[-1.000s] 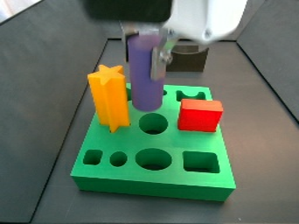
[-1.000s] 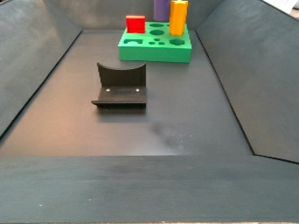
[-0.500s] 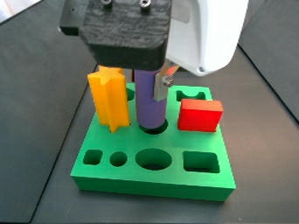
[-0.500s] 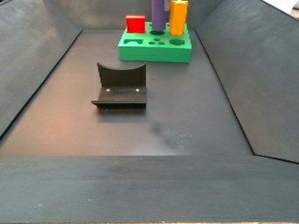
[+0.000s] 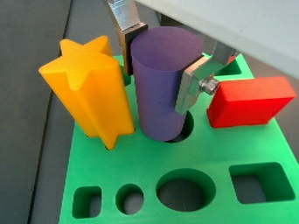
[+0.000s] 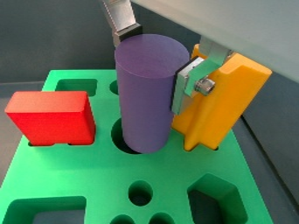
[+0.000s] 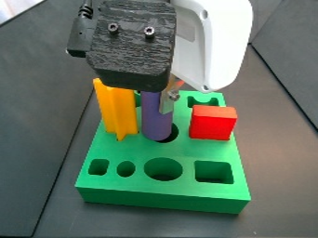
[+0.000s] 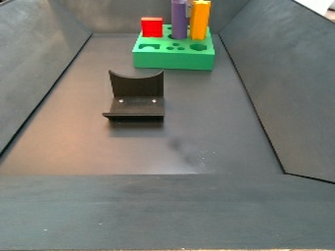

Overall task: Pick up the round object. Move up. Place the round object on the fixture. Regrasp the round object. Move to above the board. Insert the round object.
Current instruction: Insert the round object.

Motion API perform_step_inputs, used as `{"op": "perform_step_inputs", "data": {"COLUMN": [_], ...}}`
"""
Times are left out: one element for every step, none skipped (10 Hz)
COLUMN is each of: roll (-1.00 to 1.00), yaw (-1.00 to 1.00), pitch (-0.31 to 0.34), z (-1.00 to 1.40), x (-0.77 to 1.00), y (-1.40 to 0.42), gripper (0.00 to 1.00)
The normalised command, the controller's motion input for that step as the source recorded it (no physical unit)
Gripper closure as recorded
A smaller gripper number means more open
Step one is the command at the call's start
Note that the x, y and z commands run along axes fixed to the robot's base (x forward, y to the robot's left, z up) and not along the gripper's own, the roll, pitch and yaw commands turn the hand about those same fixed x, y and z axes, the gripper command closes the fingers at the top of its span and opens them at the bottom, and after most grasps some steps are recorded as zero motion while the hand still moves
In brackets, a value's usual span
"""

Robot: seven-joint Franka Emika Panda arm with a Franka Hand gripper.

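Observation:
The round object [image 5: 162,83] is a purple cylinder standing upright, its lower end at the edge of a round hole of the green board [image 5: 222,156]. My gripper [image 5: 160,66] is shut on it, with a silver finger pressed against each side in both wrist views. The same peg [image 6: 149,92] stands between the red cube and the yellow star. In a side view the gripper [image 7: 159,97] hangs low over the board [image 7: 149,191], and only the peg's lower part [image 7: 156,115] shows. The fixture [image 8: 133,96] stands apart on the dark floor, nearer that camera than the board [image 8: 177,61].
A tall yellow star prism [image 5: 91,92] stands in the board right beside the peg. A red cube [image 5: 249,101] sits on the peg's other side. Open round and square holes lie along the board's near row. Dark sloped walls enclose the floor [image 8: 170,147].
The gripper has come down with the purple peg. The peg's lower end, earlier above the board, now sits at the edge of the round hole.

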Motion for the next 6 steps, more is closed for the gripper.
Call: {"op": "perform_step_inputs", "data": {"roll": [0.0, 0.0, 0.04, 0.14, 0.14, 0.01], "yaw": [-0.21, -0.19, -0.13, -0.01, 0.0, 0.0], "pitch": [0.0, 0.0, 0.0, 0.033, 0.037, 0.047], "z": [-0.46, -0.51, -0.64, -0.59, -0.26, -0.07], "x": [0.32, 0.4, 0.43, 0.0, -0.38, -0.25], "y": [-0.15, -0.11, -0.02, 0.12, 0.35, 0.24], "gripper": [1.0, 1.0, 1.0, 1.0, 1.0, 1.0]}}
